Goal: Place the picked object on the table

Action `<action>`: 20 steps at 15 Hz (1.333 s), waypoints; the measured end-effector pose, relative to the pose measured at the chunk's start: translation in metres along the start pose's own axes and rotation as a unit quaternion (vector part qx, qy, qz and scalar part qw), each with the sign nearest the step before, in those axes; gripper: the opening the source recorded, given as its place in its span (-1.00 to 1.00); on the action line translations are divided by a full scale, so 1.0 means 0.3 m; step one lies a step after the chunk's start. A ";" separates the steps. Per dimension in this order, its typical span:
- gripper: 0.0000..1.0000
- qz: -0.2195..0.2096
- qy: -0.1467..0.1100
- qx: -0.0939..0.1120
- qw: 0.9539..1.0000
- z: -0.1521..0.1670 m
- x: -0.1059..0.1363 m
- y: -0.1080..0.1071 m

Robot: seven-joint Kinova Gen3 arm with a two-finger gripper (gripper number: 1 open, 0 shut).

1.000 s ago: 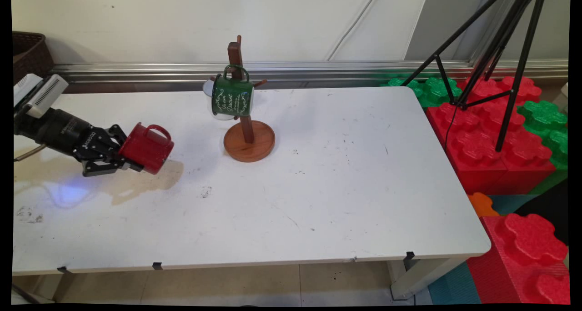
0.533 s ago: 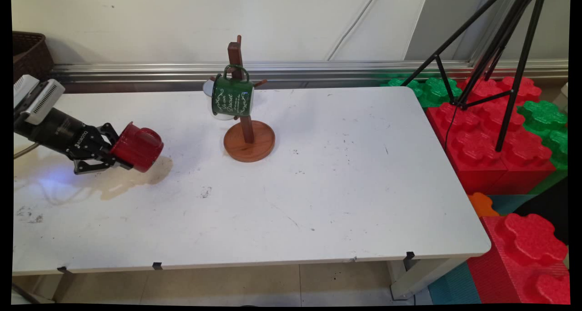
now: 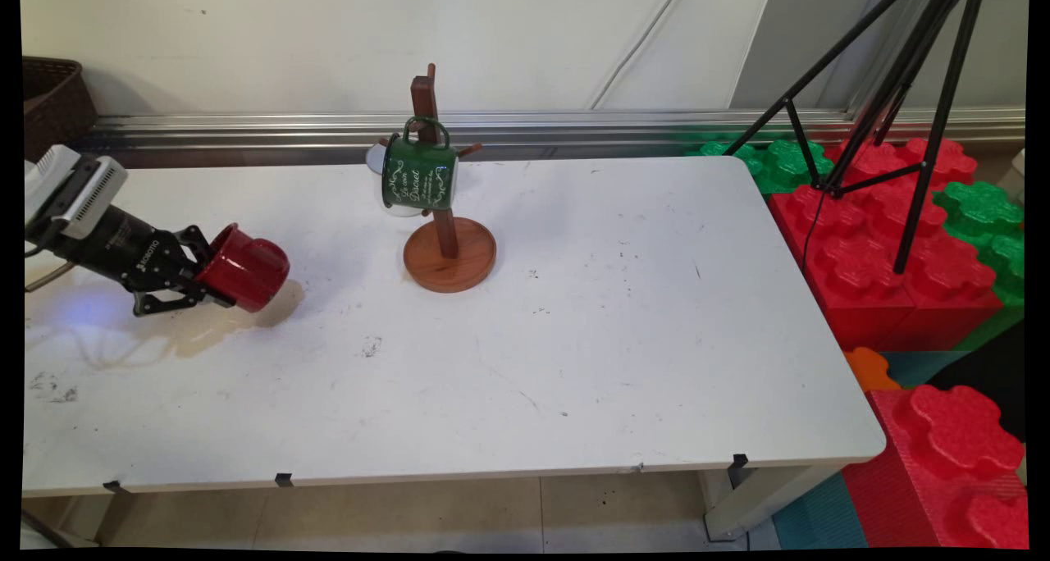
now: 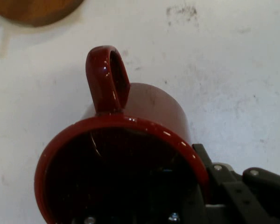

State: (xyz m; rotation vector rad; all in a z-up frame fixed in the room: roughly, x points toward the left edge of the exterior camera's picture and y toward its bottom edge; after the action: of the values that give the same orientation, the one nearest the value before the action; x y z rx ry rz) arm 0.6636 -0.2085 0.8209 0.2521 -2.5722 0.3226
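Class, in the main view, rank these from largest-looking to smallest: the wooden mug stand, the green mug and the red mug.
1. Wooden mug stand
2. Green mug and red mug: they look about alike, and the red one is tilted in the gripper, so no ranking.

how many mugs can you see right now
3: a red mug held by the gripper at the table's left, a green mug hanging on the wooden stand, and a white mug mostly hidden behind it.

Glossy red mug [image 4: 130, 140], smooth brown wooden stand [image 3: 449, 253], scuffed matt white table [image 3: 623, 339], glossy green mug [image 3: 419, 175].
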 end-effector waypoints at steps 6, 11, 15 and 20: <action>-1.00 0.011 -0.029 -0.009 0.999 0.027 0.000 0.009; -1.00 0.023 -0.045 -0.023 0.998 0.046 0.005 0.027; -1.00 0.035 -0.055 -0.029 0.997 0.056 0.005 0.041; 1.00 0.045 -0.057 -0.031 0.997 0.061 0.009 0.050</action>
State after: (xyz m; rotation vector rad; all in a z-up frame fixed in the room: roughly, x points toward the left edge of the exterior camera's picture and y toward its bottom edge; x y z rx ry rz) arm 0.6489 -0.1994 0.8043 0.1347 -2.7068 0.2681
